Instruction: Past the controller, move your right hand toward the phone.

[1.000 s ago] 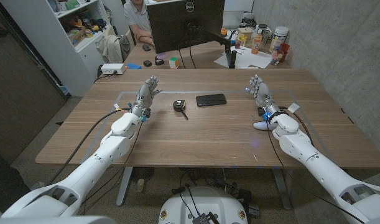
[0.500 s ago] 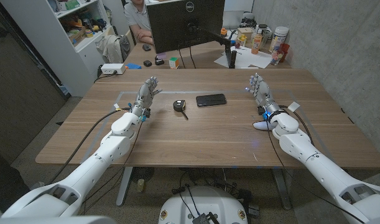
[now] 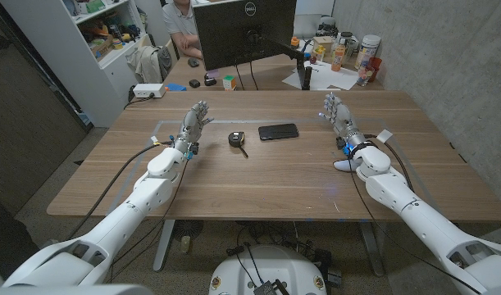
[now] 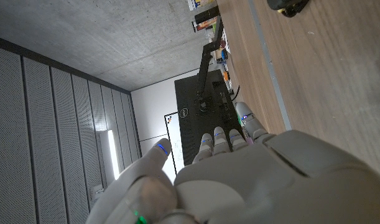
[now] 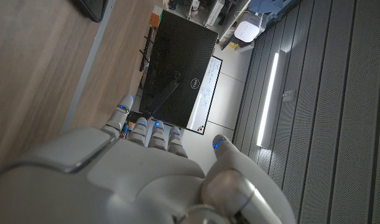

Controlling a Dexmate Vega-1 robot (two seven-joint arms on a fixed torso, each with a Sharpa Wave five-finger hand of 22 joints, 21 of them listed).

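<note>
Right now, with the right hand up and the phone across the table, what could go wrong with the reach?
1. The white controller lies right beside the right wrist; a low sweep might knock it.
2. The right hand is open and well apart from the black phone; a fast approach could shove the phone along the table.
3. The tape measure lies just past the phone; overshooting might bump it.
</note>
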